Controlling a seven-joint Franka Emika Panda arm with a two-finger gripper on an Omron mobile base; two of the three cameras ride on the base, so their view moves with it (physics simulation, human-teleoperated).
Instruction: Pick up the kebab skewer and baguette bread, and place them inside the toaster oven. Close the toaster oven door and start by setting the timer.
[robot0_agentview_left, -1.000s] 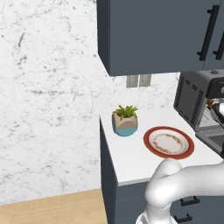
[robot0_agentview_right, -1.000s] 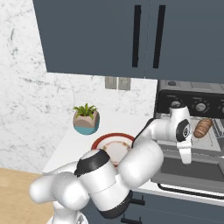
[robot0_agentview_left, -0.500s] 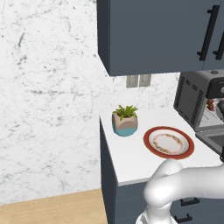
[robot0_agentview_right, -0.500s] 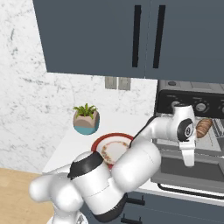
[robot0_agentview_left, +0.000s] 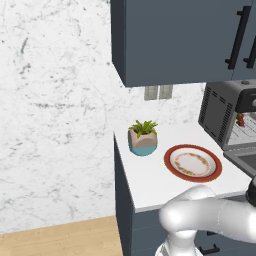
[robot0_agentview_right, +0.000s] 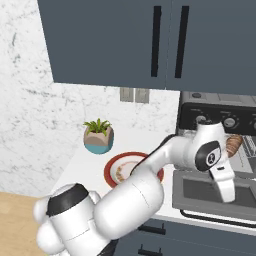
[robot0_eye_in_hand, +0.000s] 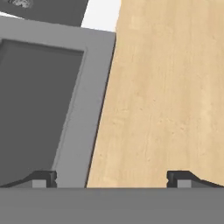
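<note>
The two-finger gripper (robot0_eye_in_hand: 112, 178) hangs wide open and empty over the lowered glass-and-dark-frame toaster oven door (robot0_eye_in_hand: 52, 105) — it may slip past the frame edge. Behind, the tan baguette bread (robot0_agentview_right: 233, 144) and dark-chunked kebab skewer (robot0_agentview_left: 241, 120) sit inside the boxy grey toaster oven (robot0_agentview_left: 220, 112).

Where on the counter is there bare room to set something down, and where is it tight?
Free: the white counter in front of the plant, left of the plate, and the strip behind the plate toward the wall. The plate itself looks bare. Crowded: the right end, where the oven, its lowered door and the arm's open pincer sit together.
</note>
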